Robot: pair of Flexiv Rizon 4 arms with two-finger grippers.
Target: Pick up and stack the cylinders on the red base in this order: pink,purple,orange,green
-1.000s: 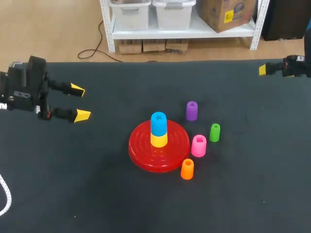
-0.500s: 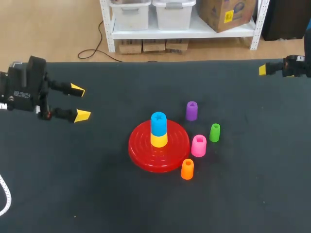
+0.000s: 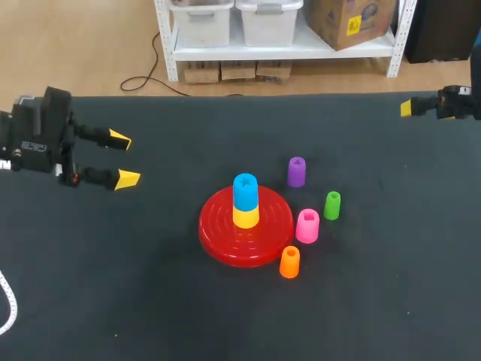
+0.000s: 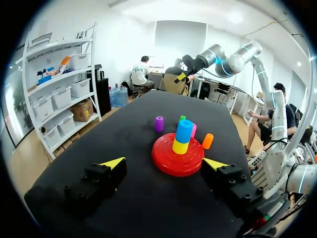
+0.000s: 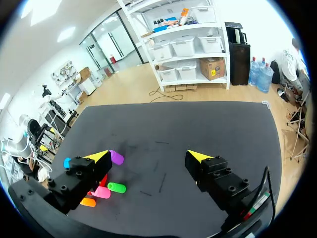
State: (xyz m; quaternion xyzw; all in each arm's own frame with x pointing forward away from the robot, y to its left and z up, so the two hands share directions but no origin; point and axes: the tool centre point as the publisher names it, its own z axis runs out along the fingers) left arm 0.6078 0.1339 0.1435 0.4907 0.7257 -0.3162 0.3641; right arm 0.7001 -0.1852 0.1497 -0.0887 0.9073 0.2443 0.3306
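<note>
The left gripper (image 3: 123,159) hangs over the left part of the black table (image 3: 150,301) in the head view, its yellow-tipped fingers spread wide with nothing between them, well apart from the cylinders. The right gripper (image 3: 406,107) sits at the table's far right corner, only one tip showing there. The red base (image 3: 214,229) lies mid-table, carrying a yellow cylinder (image 3: 246,216) with a blue cylinder (image 3: 245,191) on top. Off the base, to its right, stand the purple cylinder (image 3: 296,171), green cylinder (image 3: 332,205), pink cylinder (image 3: 307,226) just beside the rim, and orange cylinder (image 3: 289,262). In the left wrist view, the left gripper (image 4: 164,163) is spread and empty, the red base (image 4: 190,166) and its blue-on-yellow stack ahead of it, the four loose cylinders beyond. In the right wrist view, the right gripper (image 5: 148,156) is likewise spread and holds nothing; the purple cylinder (image 5: 116,156), green cylinder (image 5: 116,187), pink cylinder (image 5: 101,192) and orange cylinder (image 5: 87,202) show beside one finger.
</note>
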